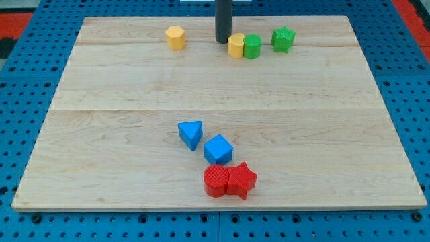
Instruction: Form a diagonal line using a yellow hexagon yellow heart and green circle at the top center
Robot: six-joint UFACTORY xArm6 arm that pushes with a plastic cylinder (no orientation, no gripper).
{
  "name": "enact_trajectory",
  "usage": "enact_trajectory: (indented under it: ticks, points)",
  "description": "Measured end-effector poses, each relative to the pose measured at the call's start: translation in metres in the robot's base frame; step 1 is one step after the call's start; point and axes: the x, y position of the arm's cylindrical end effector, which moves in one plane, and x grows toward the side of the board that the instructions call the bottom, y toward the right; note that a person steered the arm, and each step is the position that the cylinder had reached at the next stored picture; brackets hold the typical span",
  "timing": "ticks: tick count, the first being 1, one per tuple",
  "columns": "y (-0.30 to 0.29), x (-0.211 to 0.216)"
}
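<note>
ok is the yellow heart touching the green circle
Touching. The camera view shows the yellow heart pressed side by side against the green circle, no board visible between them.

Near the top edge of the table (101,134), a row of four: yellow hexagon (175,37) furthest to the view's left and well apart from the rest; then yellow heart (236,46) touching green circle (252,47) on its right; green star (283,39) near, slightly higher, at the right end. My tip (222,41) just beside the heart's left side, between hexagon and heart. Toward the view's bottom centre, a second cluster: blue triangle (191,134), blue cube (218,149) just below-right of it, red circle (216,181) under the cube, touching red star (241,180) on its right.
</note>
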Motion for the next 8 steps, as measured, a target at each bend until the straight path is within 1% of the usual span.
enact_trajectory:
  ticks: [2, 3, 4, 5, 6, 7, 8]
  points:
    - [-0.012, -0.002]
    - [-0.012, -0.011]
    - [0.015, -0.01]
    - [0.046, 0.015]
    - [0.046, 0.043]
    - [0.024, 0.043]
    - [0.023, 0.022]
